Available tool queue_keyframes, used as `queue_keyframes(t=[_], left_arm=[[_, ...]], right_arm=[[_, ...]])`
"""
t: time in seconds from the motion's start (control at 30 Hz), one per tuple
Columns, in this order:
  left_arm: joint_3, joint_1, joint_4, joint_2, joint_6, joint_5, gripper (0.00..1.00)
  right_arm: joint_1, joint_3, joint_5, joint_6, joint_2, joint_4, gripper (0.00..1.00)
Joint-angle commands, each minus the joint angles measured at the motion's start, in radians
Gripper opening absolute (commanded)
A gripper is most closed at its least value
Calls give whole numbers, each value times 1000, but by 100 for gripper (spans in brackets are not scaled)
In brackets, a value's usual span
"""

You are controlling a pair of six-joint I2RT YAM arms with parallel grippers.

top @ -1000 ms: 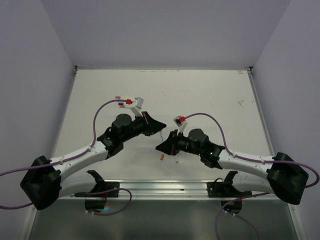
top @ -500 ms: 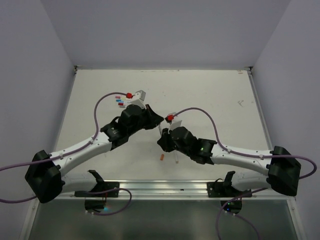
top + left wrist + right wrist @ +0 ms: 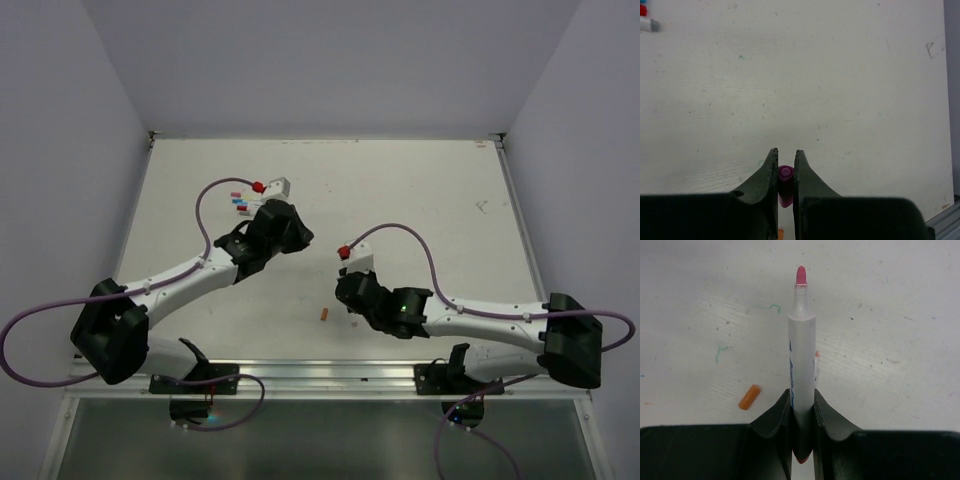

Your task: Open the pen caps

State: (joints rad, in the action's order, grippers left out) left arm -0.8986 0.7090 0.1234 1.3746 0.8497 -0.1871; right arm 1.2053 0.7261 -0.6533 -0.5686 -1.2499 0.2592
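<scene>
My left gripper point(image 3: 786, 152) is shut on a magenta pen cap point(image 3: 785, 179), held end-on just behind the fingertips, above bare table. In the top view the left gripper point(image 3: 302, 238) hangs left of centre. My right gripper point(image 3: 802, 397) is shut on a white pen point(image 3: 802, 350). The pen's bare pink tip point(image 3: 801, 275) points up towards the camera. From above, the right gripper point(image 3: 346, 300) is low over the near middle and hides the pen. An orange pen cap point(image 3: 749, 396) lies loose on the table just left of the right fingers; it is also the orange cap point(image 3: 322, 315) in the top view.
Several small pink, blue and red pen caps point(image 3: 240, 204) lie in a cluster at the far left, behind the left wrist. A red cap point(image 3: 642, 10) and a pale pen end point(image 3: 650, 25) show at the left wrist view's top-left corner. Purple cables point(image 3: 400, 232) loop over both arms.
The two grippers, close together a second ago, have drawn apart. The left one went back and left with the cap. The right one went to the right with the pen.
</scene>
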Motion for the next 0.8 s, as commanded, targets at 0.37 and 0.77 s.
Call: queue_keyframes(t=[0.37, 0.77], left_arm=[[234, 67, -2, -80, -150, 208, 0], [296, 182, -13, -45, -109, 140, 0]], right_arm=[[-180, -171, 260, -109, 214, 58, 0], [-239, -209, 346, -112, 112, -34, 0]])
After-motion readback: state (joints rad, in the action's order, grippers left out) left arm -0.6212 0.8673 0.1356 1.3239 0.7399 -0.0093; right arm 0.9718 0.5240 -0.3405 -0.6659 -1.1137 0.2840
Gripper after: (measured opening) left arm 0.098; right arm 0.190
